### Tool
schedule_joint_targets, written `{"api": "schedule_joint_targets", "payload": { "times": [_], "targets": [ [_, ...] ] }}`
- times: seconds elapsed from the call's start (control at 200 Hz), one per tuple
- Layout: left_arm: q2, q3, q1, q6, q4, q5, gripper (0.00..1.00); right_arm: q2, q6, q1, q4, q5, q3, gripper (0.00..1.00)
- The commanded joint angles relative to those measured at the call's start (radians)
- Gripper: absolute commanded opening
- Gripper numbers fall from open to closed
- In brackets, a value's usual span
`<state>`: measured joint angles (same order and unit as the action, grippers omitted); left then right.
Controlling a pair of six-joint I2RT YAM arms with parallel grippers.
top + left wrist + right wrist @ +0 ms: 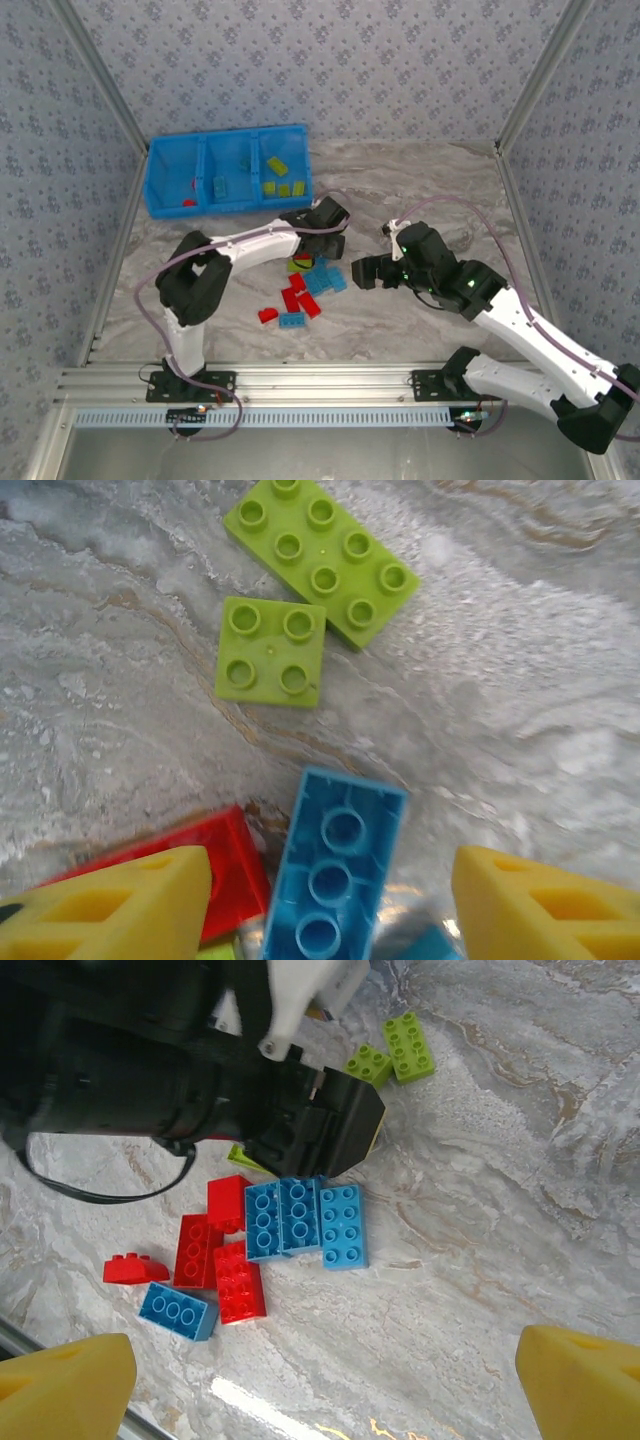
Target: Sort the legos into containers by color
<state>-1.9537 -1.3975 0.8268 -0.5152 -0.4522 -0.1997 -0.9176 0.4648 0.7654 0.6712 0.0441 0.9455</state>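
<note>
Your left gripper (330, 880) stands spread astride a light blue lego (340, 830). The frame edge cuts off that brick's near end, and one finger half hides a red lego (235, 870). Your right gripper (325, 1385) hangs released. The blue bin tray (160, 195) lies well apart.

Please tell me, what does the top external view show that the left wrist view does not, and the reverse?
The top external view gives the blue bin with legos already in its compartments, both arms, and the right gripper. The left wrist view gives the studs on two lime green legos, and the open left gripper straddling a blue lego that lies hollow side up. Both share the marbled table and the loose pile of red and blue pieces.
</note>
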Motion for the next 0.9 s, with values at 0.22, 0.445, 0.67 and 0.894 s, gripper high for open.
{"api": "schedule_joint_targets", "payload": {
  "times": [0.22, 0.445, 0.67, 0.894],
  "targets": [
    [-0.072, -0.036, 0.005, 0.099, 0.003, 0.045, 0.48, 0.050, 0.029, -0.024, 0.034, 0.039, -0.027, 1.00],
    [-0.109, -0.036, 0.014, 0.104, -0.006, 0.055, 0.41, 0.050, 0.037, -0.034, 0.036, 0.039, -0.028, 1.00],
    [-0.135, -0.051, 0.015, 0.103, -0.035, 0.056, 0.42, 0.049, 0.044, -0.039, 0.037, 0.040, -0.027, 1.00],
    [-0.049, -0.030, 0.014, 0.072, -0.014, 0.073, 0.32, 0.052, 0.036, -0.042, 0.039, 0.003, -0.028, 1.00]
  ]
}}
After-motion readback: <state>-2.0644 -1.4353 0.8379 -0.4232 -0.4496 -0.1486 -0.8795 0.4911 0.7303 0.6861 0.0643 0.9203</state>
